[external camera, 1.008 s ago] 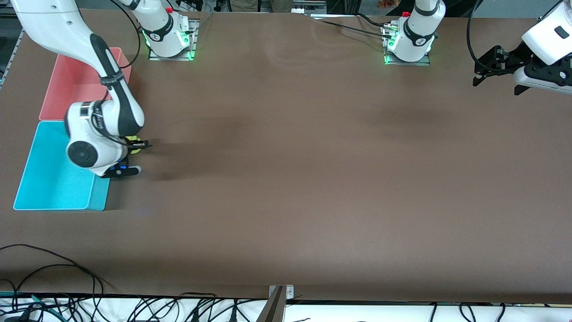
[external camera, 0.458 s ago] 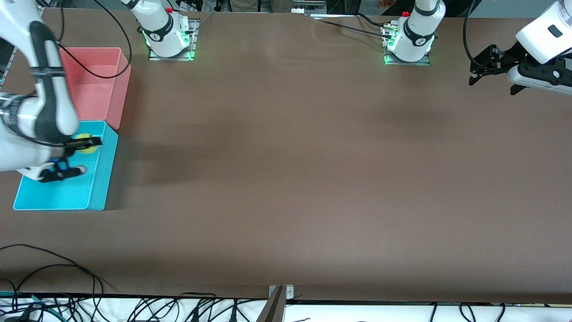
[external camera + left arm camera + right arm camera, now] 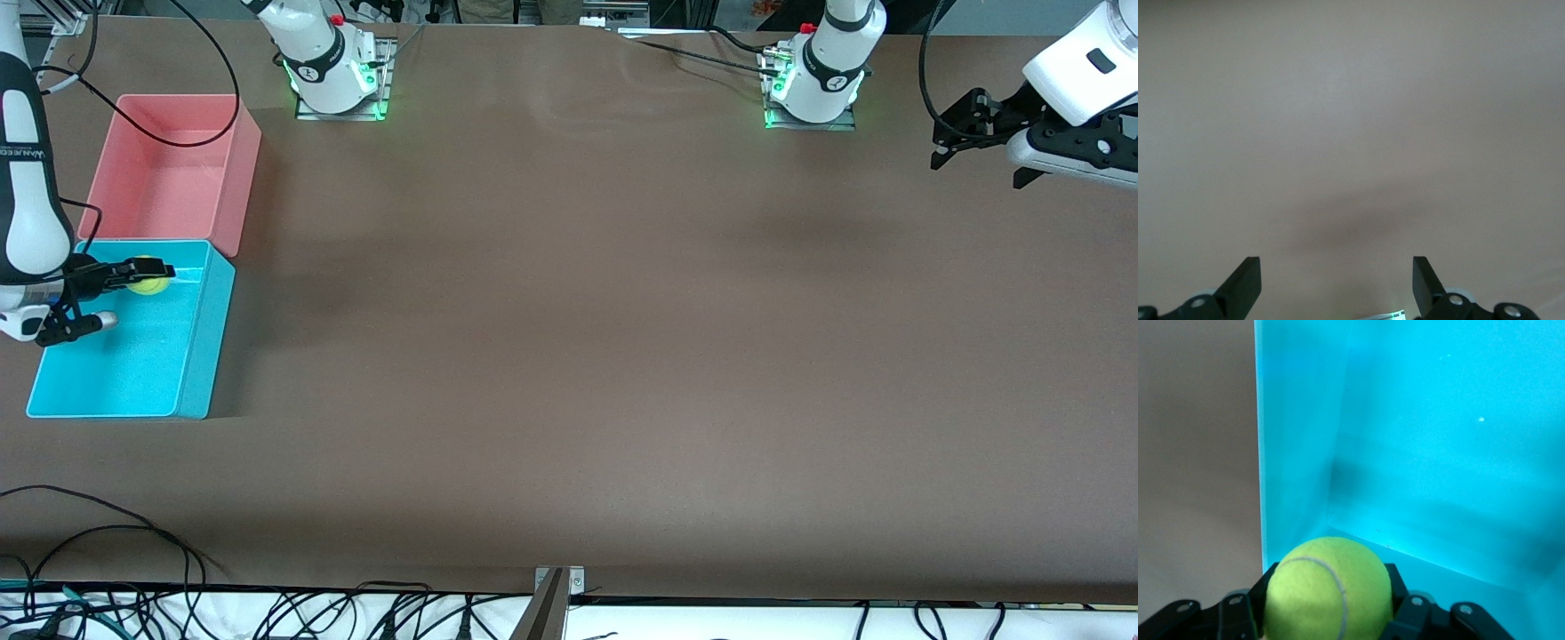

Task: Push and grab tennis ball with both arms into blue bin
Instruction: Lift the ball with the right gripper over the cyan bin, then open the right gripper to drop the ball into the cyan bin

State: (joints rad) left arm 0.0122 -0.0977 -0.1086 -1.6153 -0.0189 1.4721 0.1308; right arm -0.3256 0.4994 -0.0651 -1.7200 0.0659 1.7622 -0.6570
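Observation:
The yellow-green tennis ball [image 3: 148, 283] [image 3: 1330, 590] is clamped between the black fingers of my right gripper [image 3: 147, 271] [image 3: 1331, 600], which is shut on it. Ball and gripper hang over the blue bin [image 3: 200, 356] [image 3: 1438, 453], above the part of it next to the pink tub. The bin's cyan floor and one inner corner fill the right wrist view below the ball. My left gripper [image 3: 942, 147] [image 3: 1336, 287] waits in the air over the left arm's end of the table, open, with only bare brown table between its fingers.
A pink tub [image 3: 240, 169] stands against the blue bin, farther from the front camera. Both green-lit arm bases [image 3: 338, 80] [image 3: 813, 89] sit along the table edge farthest from the front camera. Black cables [image 3: 107, 551] lie at the nearest edge.
My right gripper has carried the tennis ball from beside the blue bin's wall to over the bin's inside. The left gripper has barely shifted.

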